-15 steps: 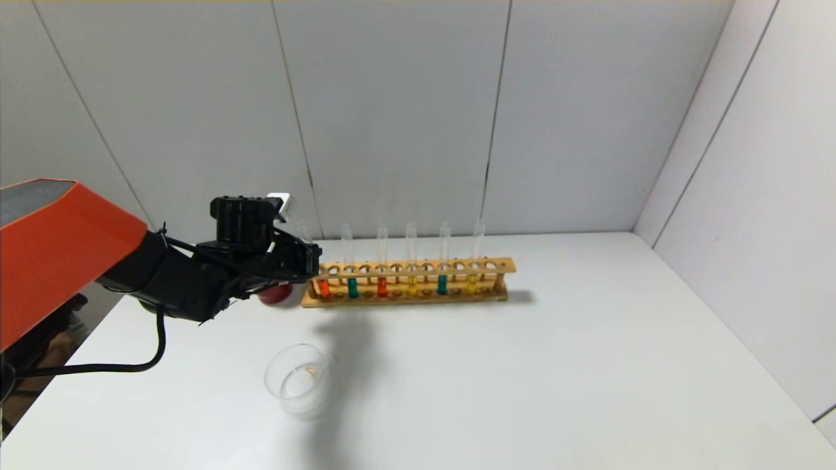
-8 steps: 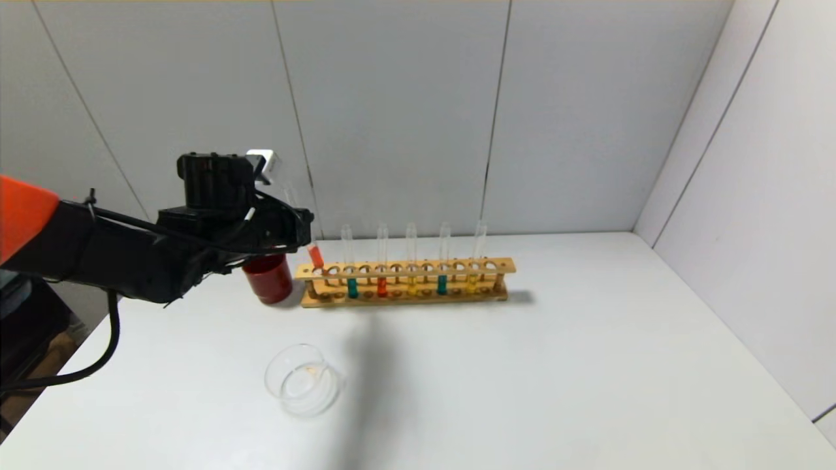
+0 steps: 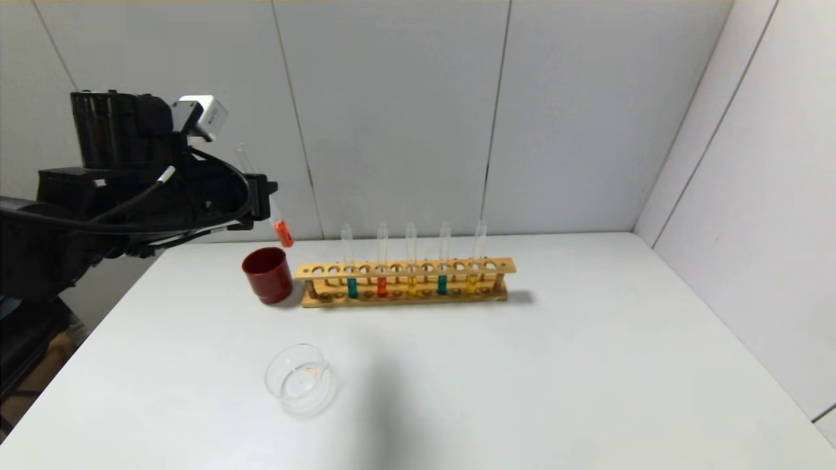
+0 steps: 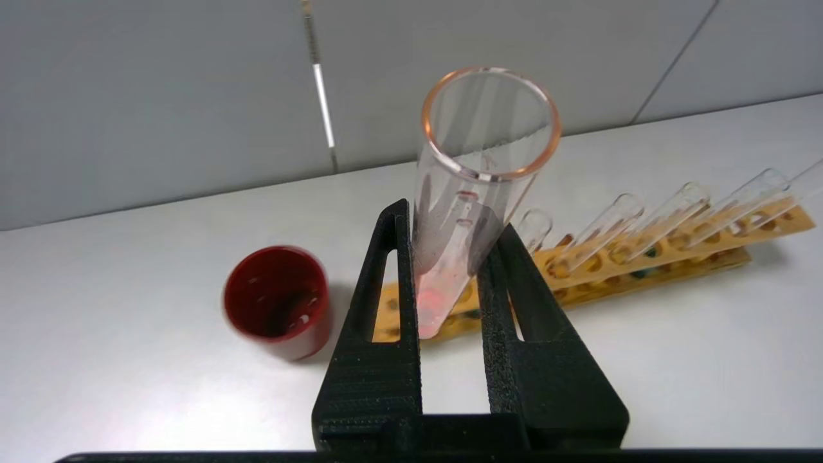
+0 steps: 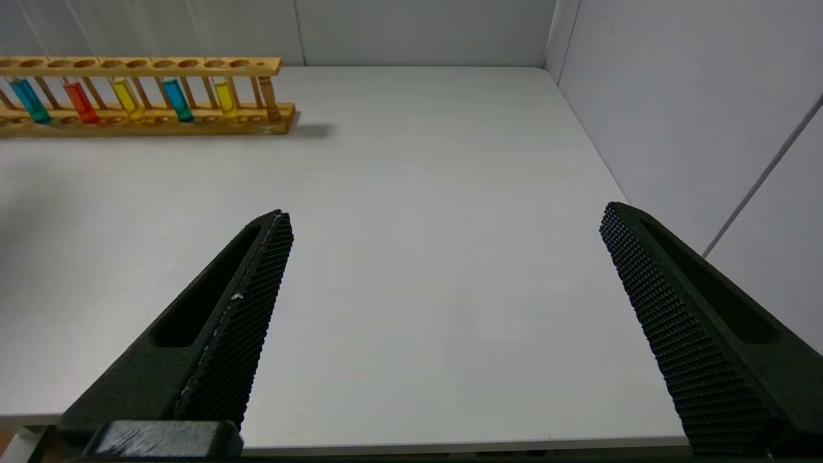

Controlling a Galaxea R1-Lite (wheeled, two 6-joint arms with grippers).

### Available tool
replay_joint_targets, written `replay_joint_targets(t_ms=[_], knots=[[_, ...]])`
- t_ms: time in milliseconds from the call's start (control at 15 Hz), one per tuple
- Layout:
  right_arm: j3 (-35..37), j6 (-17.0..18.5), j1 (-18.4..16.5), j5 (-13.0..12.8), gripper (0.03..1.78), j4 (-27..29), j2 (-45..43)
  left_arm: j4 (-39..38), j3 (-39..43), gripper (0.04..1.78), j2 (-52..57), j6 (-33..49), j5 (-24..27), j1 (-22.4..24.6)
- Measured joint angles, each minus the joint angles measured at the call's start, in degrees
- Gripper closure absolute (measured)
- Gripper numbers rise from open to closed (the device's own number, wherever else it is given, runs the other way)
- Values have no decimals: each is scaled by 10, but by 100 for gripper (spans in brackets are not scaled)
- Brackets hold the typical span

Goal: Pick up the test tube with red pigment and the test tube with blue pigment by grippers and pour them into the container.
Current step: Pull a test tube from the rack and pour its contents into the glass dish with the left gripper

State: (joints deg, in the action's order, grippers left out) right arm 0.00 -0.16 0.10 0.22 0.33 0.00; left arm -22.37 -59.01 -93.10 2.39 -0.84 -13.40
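I have the left end effector [image 4: 450, 257] clamped on the red-pigment tube [image 3: 282, 233], held tilted in the air above the red cup [image 3: 268, 275]. Next I carry it over the glass dish [image 3: 302, 380] and tip it. The right end effector [image 5: 443, 302] hangs open over the bench [image 3: 555, 365].

The left gripper [image 3: 264, 196] hangs raised at the robot's left, arm reaching forward, its two black fingers [image 4: 386, 302] clamped together on something slender. The right gripper [image 5: 443, 283] sits raised and idle, fingers spread wide.
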Motion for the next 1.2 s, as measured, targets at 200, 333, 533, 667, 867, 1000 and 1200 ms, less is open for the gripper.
replay_joint_targets(t_ms=[200,333,533,667,867,1000,1200], knots=[[0,0,0,0,6,0,0,-4,76,150,49,-35,-13,3],[0,0,0,0,6,0,0,-10,123,150,81,-54,-14,6],[0,0,0,0,6,0,0,-17,186,150,112,-116,-10,29],[0,0,0,0,6,0,0,-24,223,150,124,-163,12,59],[0,0,0,0,6,0,0,-29,261,150,135,-239,83,114],[0,0,0,0,6,0,0,-30,280,150,139,-303,126,146],[0,0,0,0,6,0,0,-23,290,150,140,-391,214,183]])
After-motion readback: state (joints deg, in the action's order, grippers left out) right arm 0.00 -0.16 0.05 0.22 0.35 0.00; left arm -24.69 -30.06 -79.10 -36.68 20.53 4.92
